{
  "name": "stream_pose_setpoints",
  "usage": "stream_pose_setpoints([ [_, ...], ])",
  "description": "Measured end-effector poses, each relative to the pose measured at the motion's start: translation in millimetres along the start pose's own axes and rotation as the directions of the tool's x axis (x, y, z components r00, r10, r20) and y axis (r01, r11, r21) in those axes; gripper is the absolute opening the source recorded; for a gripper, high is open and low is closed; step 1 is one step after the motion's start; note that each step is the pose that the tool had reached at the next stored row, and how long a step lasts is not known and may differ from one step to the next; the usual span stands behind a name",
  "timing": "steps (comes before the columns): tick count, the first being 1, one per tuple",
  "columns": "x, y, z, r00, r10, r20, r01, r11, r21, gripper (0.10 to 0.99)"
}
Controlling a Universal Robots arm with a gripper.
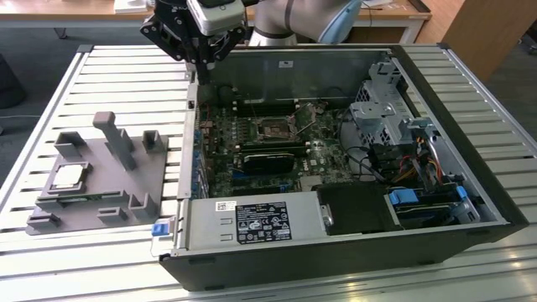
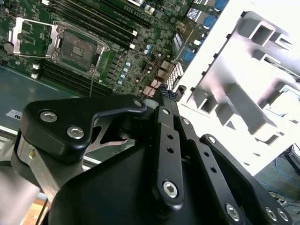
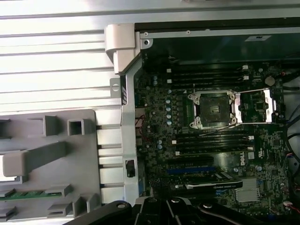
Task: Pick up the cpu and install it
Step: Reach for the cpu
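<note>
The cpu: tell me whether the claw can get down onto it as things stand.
Probably yes. The cpu lies uncovered in the grey tray, nothing above it, and the claw hangs free over the case edge.

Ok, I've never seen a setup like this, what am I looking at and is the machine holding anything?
It's a robot arm ending in a gripper, a two-fingered claw. One camera watches from outside; two ride near the arm's wrist. On the slatted table lie an open computer case and a grey tray. The cpu, a small silvery square, sits on that tray. The motherboard socket stands open and empty. The gripper hovers over the case's edge, shut, holding nothing.
</note>
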State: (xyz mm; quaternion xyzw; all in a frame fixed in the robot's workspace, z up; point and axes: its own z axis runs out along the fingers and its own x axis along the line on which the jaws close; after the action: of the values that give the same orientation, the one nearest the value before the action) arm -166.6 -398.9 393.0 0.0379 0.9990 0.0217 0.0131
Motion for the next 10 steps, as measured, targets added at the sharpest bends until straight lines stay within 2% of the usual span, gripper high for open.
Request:
stream_pose_setpoints([
  [10, 4.5, -0.4, 0.0, 1.0000, 0.000, 0.0000, 0.000, 1.0000, 0.000, 0.106],
])
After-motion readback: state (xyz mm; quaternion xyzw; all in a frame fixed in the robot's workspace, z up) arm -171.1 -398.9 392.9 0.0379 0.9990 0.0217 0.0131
